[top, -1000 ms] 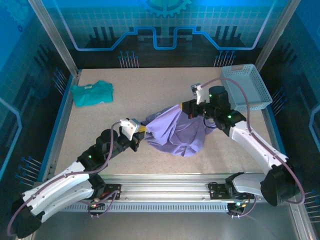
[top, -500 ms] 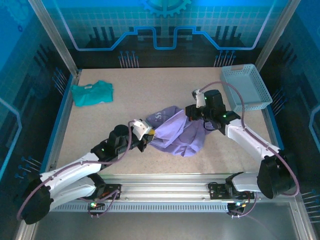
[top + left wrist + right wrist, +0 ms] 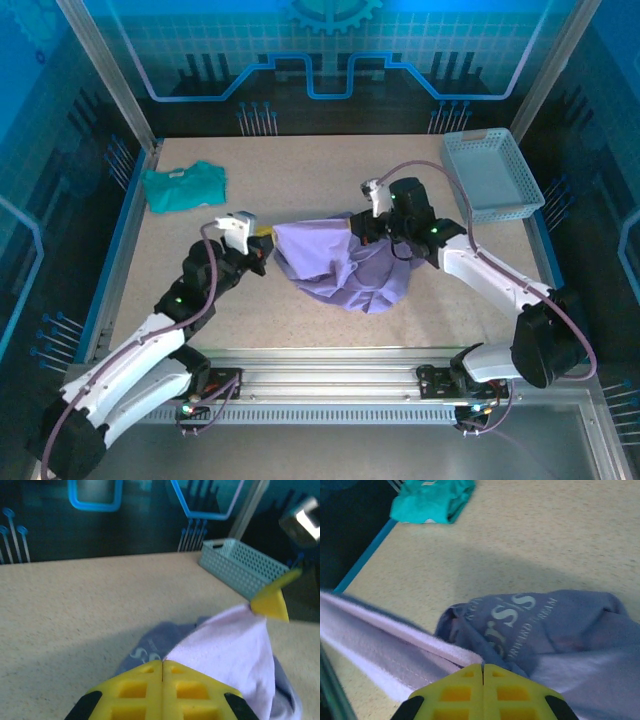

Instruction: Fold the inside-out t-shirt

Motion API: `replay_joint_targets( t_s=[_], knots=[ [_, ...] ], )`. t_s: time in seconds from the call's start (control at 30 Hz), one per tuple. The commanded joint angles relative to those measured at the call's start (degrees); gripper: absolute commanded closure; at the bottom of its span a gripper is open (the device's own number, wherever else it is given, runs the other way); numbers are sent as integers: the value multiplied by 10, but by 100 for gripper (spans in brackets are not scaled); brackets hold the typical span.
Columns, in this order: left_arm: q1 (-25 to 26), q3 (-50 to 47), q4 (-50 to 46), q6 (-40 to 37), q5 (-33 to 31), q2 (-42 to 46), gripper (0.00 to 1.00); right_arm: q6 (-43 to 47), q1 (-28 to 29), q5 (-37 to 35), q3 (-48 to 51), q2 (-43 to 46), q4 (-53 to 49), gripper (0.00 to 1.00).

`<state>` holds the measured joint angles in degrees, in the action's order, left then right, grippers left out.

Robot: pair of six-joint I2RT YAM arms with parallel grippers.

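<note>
Inside-out t-shirt (image 3: 340, 270) taut between left claw (image 3: 264, 238) and right claw (image 3: 358, 226), both tight on it.

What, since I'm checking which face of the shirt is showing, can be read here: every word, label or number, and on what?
"rsis": large white letters, part of a longer word, on the lavender t-shirt.
Smaller white lines above and below those letters: too blurred to read.
Small white tag on the teal shirt: too small to read.
</note>
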<state>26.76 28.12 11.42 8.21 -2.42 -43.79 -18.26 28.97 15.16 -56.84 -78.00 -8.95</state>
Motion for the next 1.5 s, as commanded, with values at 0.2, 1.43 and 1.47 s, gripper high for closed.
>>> replay_joint_targets(
  t_s=[0.2, 1.43, 1.47],
  knots=[
    [-5, 43, -210, 98, 168, 49, 100, 79, 58, -2, 16, 59, -201, 100],
    [-113, 178, 78, 327, 268, -554, 91, 34, -5, -126, -376, -438, -135, 89],
    [-121, 186, 87, 334, 268, -542, 100, 42, -10, -119, -390, -420, -128, 100]
  ],
)
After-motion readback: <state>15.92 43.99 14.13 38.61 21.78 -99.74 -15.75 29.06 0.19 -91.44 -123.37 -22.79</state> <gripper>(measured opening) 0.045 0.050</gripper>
